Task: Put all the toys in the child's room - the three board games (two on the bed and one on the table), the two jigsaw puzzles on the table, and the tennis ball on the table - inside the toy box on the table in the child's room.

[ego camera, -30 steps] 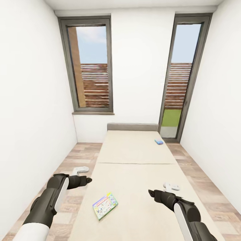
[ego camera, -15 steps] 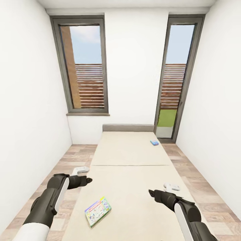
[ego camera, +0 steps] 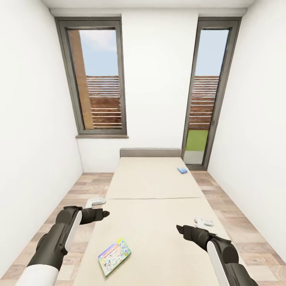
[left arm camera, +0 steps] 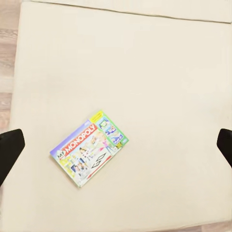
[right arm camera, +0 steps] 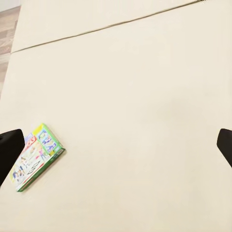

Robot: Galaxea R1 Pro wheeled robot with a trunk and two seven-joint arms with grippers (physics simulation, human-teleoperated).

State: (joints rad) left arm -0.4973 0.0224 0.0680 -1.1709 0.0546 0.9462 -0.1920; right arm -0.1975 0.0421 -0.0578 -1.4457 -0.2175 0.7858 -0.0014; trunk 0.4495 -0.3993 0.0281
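Note:
A yellow-green board game (ego camera: 114,256) lies flat on the near section of the cream bed (ego camera: 159,238), skewed to its edge. The same box (left arm camera: 90,147), lettered Monopoly, lies below my left gripper (ego camera: 98,206), whose dark fingertips (left arm camera: 9,151) stand wide apart with nothing between them. My right gripper (ego camera: 199,224) hovers open over bare mattress, with the box (right arm camera: 35,157) off to one side. A small blue board game (ego camera: 182,170) rests on the far section near the right edge. The table, toy box, jigsaw puzzles and tennis ball are out of view.
White walls close in on both sides, leaving narrow strips of wood-plank floor (ego camera: 73,198) along the bed. A tall window (ego camera: 97,79) and a glazed door (ego camera: 206,99) stand in the far wall behind the low grey headboard (ego camera: 151,152).
The whole picture has slid: the bed and both game boxes sit further left and lower in view, so the camera moved. Both arms keep the same pose, grippers still open.

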